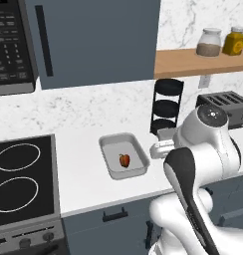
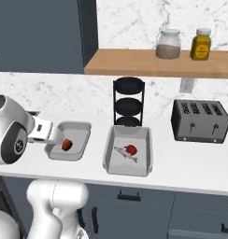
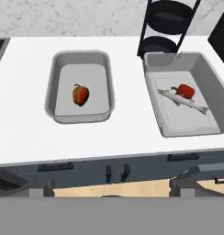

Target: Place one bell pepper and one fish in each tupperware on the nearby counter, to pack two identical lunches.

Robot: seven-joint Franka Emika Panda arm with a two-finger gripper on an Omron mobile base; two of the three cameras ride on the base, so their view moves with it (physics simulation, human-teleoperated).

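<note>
Now two smooth grey rectangular tupperwares sit on the plain white counter (image 3: 127, 133): the left tupperware (image 3: 56, 82) holds a glossy bell pepper (image 3: 80, 95); the right tupperware (image 3: 210, 92) holds a red pepper (image 3: 185, 91) and a slim silver fish (image 3: 187, 103). The tool (image 3: 109, 195) is held open, empty.

Arm bent fwd, tool (image 3: 112, 195) wide open, empty, pointing down.
</note>
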